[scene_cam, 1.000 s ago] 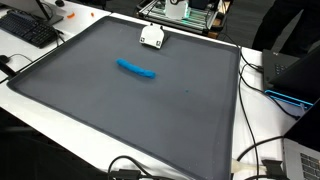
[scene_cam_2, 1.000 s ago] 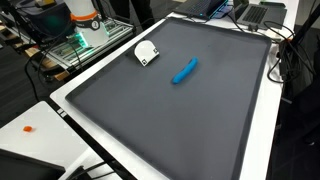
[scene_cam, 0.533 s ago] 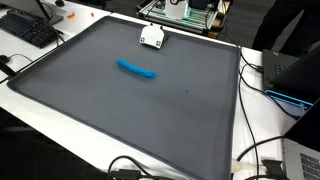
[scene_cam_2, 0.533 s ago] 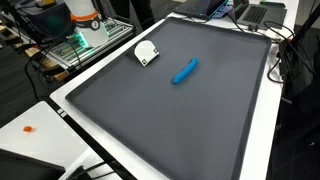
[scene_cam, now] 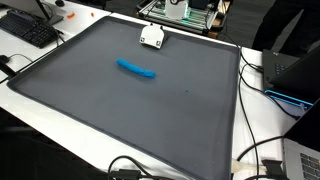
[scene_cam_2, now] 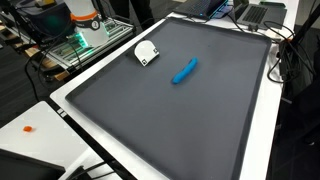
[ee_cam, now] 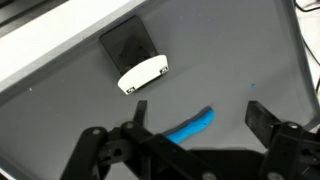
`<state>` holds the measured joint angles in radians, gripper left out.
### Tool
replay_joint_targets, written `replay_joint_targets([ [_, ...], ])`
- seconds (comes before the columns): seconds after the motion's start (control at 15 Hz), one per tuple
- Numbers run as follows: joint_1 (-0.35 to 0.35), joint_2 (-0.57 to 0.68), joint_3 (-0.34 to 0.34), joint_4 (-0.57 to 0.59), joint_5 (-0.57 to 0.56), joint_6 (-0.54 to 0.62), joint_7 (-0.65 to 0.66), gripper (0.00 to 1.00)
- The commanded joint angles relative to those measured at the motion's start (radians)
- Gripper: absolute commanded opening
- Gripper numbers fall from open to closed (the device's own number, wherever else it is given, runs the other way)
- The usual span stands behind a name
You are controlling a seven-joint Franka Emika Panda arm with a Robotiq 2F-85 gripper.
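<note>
A blue elongated object (scene_cam: 136, 69) lies on a large dark grey mat (scene_cam: 130, 115) and shows in both exterior views (scene_cam_2: 184, 71). A small white and black device (scene_cam: 152, 36) sits near the mat's edge (scene_cam_2: 146, 53). In the wrist view my gripper (ee_cam: 200, 116) is open and empty, with its two dark fingers spread wide. It hangs well above the mat, and the blue object (ee_cam: 192, 124) shows between the fingers. The white and black device (ee_cam: 140, 70) lies beyond it. The gripper does not show in either exterior view.
The mat (scene_cam_2: 190, 115) lies on a white table. A keyboard (scene_cam: 28, 28) lies off one corner, and a laptop (scene_cam: 298, 75) and cables (scene_cam: 255, 150) lie along one side. Another laptop (scene_cam_2: 258, 12) and a small orange item (scene_cam_2: 28, 128) lie off the mat.
</note>
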<state>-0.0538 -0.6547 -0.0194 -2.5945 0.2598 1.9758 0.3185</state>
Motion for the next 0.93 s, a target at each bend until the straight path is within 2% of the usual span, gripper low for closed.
replay_joint_targets([
  [0.0, -0.023, 0.035, 0.042, -0.072, 0.088, 0.055, 0.139, 1.0],
  [0.27, -0.024, 0.1, 0.071, -0.133, 0.188, 0.142, 0.275, 1.0],
  [0.47, -0.014, 0.169, 0.1, -0.156, 0.222, 0.225, 0.374, 1.0],
  [0.87, 0.022, 0.346, 0.112, -0.154, 0.233, 0.394, 0.435, 1.0],
])
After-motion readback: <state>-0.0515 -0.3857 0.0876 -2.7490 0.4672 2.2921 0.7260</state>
